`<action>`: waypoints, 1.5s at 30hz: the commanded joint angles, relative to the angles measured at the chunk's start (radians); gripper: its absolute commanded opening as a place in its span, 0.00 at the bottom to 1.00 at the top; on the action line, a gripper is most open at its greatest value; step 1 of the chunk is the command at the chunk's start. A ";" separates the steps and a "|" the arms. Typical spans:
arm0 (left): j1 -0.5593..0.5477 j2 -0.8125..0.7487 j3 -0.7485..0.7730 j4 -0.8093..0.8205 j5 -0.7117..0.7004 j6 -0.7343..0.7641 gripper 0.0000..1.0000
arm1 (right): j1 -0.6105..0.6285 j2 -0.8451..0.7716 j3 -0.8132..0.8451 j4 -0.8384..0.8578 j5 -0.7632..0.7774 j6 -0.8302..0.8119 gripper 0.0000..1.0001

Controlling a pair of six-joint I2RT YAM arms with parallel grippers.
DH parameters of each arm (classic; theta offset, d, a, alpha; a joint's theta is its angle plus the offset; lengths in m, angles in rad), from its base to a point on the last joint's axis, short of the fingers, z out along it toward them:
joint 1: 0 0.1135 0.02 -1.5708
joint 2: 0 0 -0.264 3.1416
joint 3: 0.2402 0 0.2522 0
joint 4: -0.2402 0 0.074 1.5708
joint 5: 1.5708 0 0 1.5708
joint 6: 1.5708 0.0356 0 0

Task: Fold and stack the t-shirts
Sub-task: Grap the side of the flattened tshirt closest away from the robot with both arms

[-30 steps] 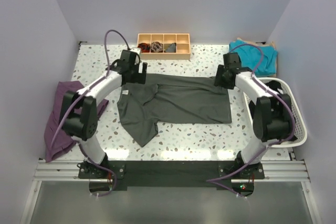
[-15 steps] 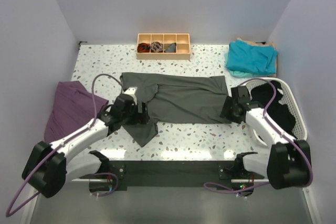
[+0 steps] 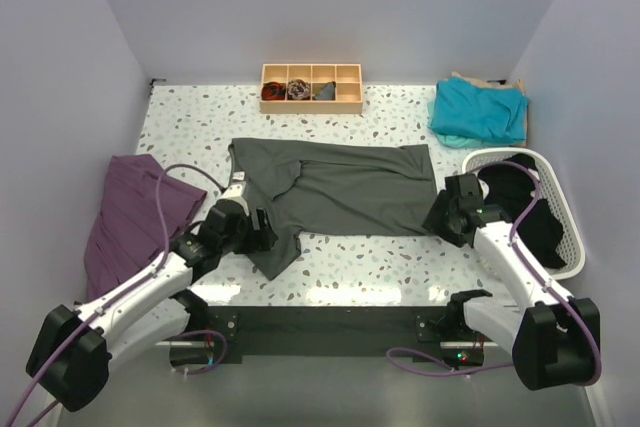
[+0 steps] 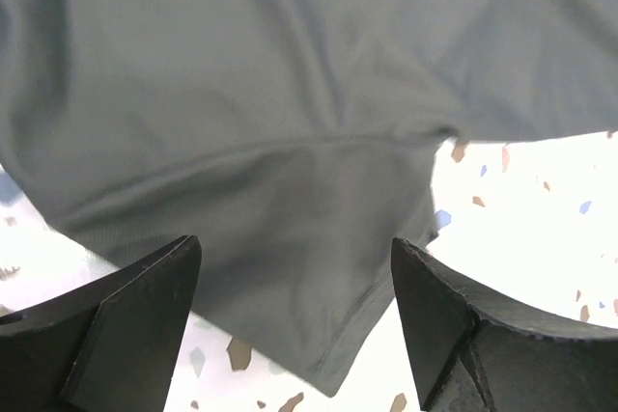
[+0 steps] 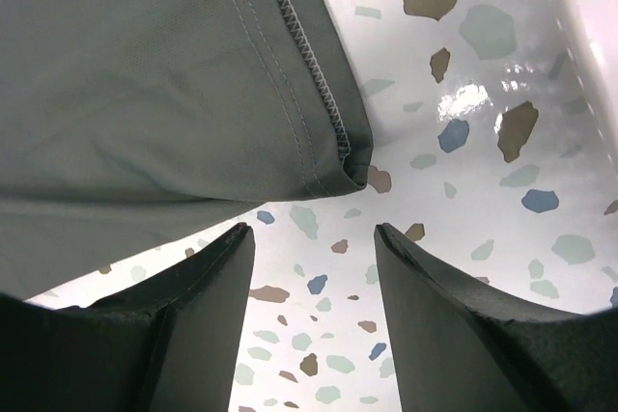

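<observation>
Charcoal t-shirt (image 3: 340,192) lies crosswise, hem pointing right.

In the top view the left arm (image 3: 140,292) and its cable cross the lower part of the purple cloth (image 3: 125,217), and the arm's black end hides a bit of the grey t-shirt (image 3: 340,192). The right arm (image 3: 510,267) hides that shirt's lower right corner. The dark stuff in the white basket (image 3: 497,152) is too dim to tell. The little things in the wooden tray (image 3: 311,105) are too small to name. In both wrist views the grey t-shirt runs off the top edge, and the left jaws and right jaws are cut off at the bottom
</observation>
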 commanded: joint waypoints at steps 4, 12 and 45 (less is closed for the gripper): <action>-0.048 -0.008 -0.072 -0.026 -0.023 -0.106 0.83 | -0.002 -0.020 -0.038 0.015 0.034 0.078 0.58; -0.195 -0.037 -0.051 -0.183 -0.072 -0.302 0.79 | -0.002 0.058 -0.031 0.042 0.029 0.048 0.59; -0.329 0.126 -0.023 -0.125 -0.130 -0.390 0.03 | -0.002 0.142 -0.046 0.124 0.092 0.061 0.59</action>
